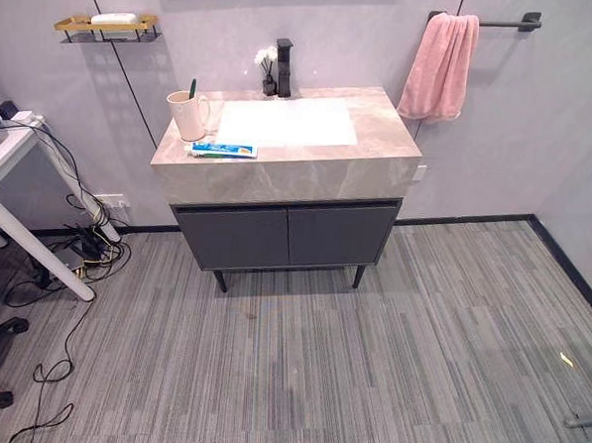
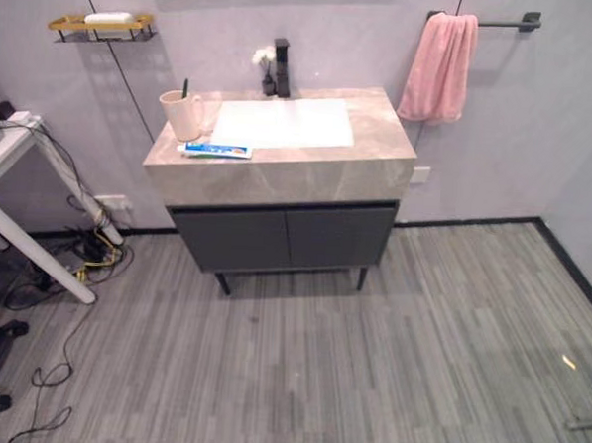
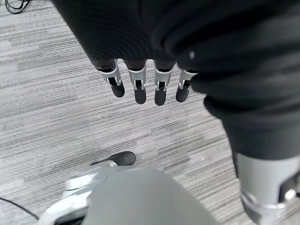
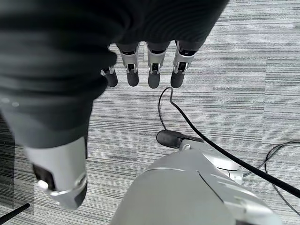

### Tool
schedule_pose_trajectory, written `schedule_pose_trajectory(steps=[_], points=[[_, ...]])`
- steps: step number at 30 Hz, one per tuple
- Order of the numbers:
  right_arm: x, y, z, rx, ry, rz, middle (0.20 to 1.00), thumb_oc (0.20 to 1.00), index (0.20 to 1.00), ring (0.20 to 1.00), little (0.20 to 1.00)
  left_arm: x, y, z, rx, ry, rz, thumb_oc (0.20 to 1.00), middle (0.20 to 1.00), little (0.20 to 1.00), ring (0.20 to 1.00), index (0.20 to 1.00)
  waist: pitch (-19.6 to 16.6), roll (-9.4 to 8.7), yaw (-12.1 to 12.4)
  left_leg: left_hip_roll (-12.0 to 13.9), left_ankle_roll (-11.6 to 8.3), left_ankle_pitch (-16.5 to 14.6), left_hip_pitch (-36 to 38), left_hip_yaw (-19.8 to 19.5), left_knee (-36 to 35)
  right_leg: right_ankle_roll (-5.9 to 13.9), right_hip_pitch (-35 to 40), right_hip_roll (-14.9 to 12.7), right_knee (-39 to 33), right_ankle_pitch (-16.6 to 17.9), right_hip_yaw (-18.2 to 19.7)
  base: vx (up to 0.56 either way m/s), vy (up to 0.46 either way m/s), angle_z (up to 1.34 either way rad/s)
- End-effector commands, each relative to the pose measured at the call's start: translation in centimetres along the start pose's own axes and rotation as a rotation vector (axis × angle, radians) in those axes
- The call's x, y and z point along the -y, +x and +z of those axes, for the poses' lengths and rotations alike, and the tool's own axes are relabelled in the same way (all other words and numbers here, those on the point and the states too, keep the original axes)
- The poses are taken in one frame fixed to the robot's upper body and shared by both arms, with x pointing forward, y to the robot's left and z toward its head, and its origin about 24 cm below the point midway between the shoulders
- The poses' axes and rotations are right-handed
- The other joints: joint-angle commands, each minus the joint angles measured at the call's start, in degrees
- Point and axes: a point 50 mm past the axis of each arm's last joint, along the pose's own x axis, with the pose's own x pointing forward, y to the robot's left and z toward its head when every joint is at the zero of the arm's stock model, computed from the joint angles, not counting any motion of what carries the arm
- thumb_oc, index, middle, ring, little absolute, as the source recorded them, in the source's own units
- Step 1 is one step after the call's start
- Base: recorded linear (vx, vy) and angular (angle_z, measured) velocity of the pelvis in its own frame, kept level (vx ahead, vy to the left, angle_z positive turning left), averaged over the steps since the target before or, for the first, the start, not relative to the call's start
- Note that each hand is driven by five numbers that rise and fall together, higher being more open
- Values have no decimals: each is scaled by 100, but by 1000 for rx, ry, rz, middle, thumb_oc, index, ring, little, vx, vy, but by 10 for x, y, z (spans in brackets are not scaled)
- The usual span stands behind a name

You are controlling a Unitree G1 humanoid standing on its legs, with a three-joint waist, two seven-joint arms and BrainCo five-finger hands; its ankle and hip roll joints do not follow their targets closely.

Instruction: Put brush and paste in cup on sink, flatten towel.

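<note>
My head's two eyes look down at the vanity (image 1: 289, 172); my wrist cameras face striped floor (image 3: 42, 117) past my fingers.

Cream cup (image 1: 187, 115) upright at sink (image 1: 286, 121) counter's left rear, green brush (image 1: 193, 88) standing inside. Blue-white paste (image 1: 221, 150) tube flat just before it. Pink towel (image 1: 439, 67) bunched, draped over wall bar.

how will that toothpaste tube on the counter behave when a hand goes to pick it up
The toothpaste tube lies flat near the front edge of the sink counter, so it probably won't roll. It looks thin and low, so fingers may struggle to get under it and could slide it on the smooth stone. It is likely light and somewhat squashy, so a firm pinch may dent it.
</note>
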Motion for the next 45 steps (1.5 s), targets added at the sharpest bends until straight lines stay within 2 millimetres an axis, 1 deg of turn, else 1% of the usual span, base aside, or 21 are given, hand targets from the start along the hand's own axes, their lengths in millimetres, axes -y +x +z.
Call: schedule_pose_trajectory(steps=[1,3,5,7,10,13,14,16,18,19,22,25,27,29,31,34,36,39,43,45], points=[[4,1,7,-10,-63,-17,1000,1000,1000,1000,1000,-12,0,4,-8,-19,36,1000,1000,1000,1000,1000,-118,-377,70,25,-153,469,-108,-187,-288,657,96,-694,54,369,117,5,-2,9],[4,1,8,-5,-67,-15,1000,1000,1000,1000,1000,-12,0,5,-1,-26,38,1000,1000,1000,1000,1000,-97,-375,75,21,-132,462,-83,-198,-288,648,98,-698,108,336,120,10,4,7],[5,1,10,3,-73,-15,1000,1000,1000,1000,1000,-15,0,8,11,-45,49,1000,1000,1000,1000,1000,-28,-368,84,20,-93,452,-48,-225,-261,618,24,-697,364,220,122,0,0,0],[5,1,13,8,-74,-16,1000,1000,1000,1000,1000,-16,1,12,22,-51,53,1000,1000,1000,1000,1000,54,-370,89,2,-60,380,-124,-247,-83,599,-103,-686,630,111,139,0,0,0],[5,1,12,9,-39,-12,1000,1000,1000,1000,1000,-17,1,14,30,-56,55,1000,1000,1000,1000,1000,107,-384,86,-26,-37,301,-232,-278,157,592,-185,-685,839,13,120,4,0,1],[8,1,13,15,-22,-17,1000,1000,1000,1000,1000,-17,1,19,43,-49,52,1000,1000,1000,1000,1000,183,-403,82,-111,-67,158,-469,-279,635,582,-236,-716,981,-74,76,-18,4,7],[10,1,15,20,-28,-23,1000,1000,1000,1000,1000,-16,2,24,57,-36,47,1000,1000,1000,1000,1000,239,-407,76,-150,-84,89,-608,-261,869,577,-285,-731,1052,-102,55,-65,12,9],[14,0,18,25,-30,-37,1000,1000,1000,1000,1000,-14,3,30,72,19,38,1000,1000,1000,1000,1000,309,-403,51,-186,-129,38,-769,-251,1078,570,-349,-752,1096,-96,48,-56,18,6],[15,0,20,34,-26,-42,1000,1000,1000,1000,1000,-11,3,33,74,80,28,1000,1000,1000,1000,1000,302,-396,40,-174,-148,1,-828,-217,1150,570,-391,-747,1101,-80,68,-8,9,2],[17,0,22,47,5,-49,1000,1000,1000,1000,1000,-12,3,35,80,90,29,1000,1000,1000,1000,1000,291,-399,18,-164,-169,-41,-852,-148,1234,566,-393,-760,1105,-84,69,36,21,-2],[14,1,27,81,44,-32,1000,1000,1000,1000,1000,-14,4,40,94,93,35,1000,1000,1000,1000,1000,314,-426,-46,-112,-262,-23,-961,58,1377,564,-402,-779,1112,-89,39,0,0,0],[16,0,28,83,47,-36,1000,1000,1000,1000,1000,-12,4,41,94,103,27,1000,1000,1000,1000,1000,335,-423,-63,-78,-285,-66,-970,218,1504,580,-469,-786,1253,-131,28,3,30,-1],[16,1,32,95,49,-35,1000,1000,1000,1000,1000,-13,4,39,88,105,29,1000,1000,1000,1000,1000,349,-405,-79,-93,-209,-178,-945,267,1517,612,-573,-784,1458,-184,117,-13,69,-8],[18,1,40,123,75,-43,1000,1000,1000,1000,1000,-15,4,41,92,106,37,1000,1000,1000,1000,1000,439,-355,-109,-85,-79,-295,-1000,323,1638,680,-903,-798,1985,-287,205,-74,105,-13],[18,1,45,141,78,-43,1000,1000,1000,1000,1000,-18,3,45,102,112,46,1000,1000,1000,1000,1000,510,-352,-140,-136,6,-428,-1094,369,1845,738,-1075,-866,2307,-367,271,-61,100,-13],[17,1,47,151,100,-46,1000,1000,1000,1000,1000,-23,3,47,108,112,61,1000,1000,1000,1000,1000,586,-349,-146,-193,75,-615,-1202,372,2185,729,-1176,-929,2581,-511,300,-17,74,-10],[16,1,45,142,94,-46,1000,1000,1000,1000,1000,-26,3,47,109,107,68,1000,1000,1000,1000,1000,596,-334,-142,-234,128,-694,-1203,364,2276,731,-1174,-953,2620,-553,303,22,73,4],[14,2,44,129,65,-39,1000,1000,1000,1000,1000,-26,2,44,104,112,64,1000,1000,1000,1000,1000,567,-306,-121,-291,184,-704,-1106,346,2178,756,-1092,-974,2514,-537,313,43,81,-1],[13,2,47,137,55,-32,1000,1000,1000,1000,1000,-27,2,40,95,121,69,1000,1000,1000,1000,1000,504,-296,-73,-369,225,-625,-929,400,1909,814,-956,-990,2228,-391,411,40,91,0],[12,2,46,134,87,-28,1000,1000,1000,1000,1000,-26,2,41,101,116,69,1000,1000,1000,1000,1000,472,-297,-46,-405,250,-569,-836,424,1725,834,-900,-1004,2091,-303,463,37,87,-3]])
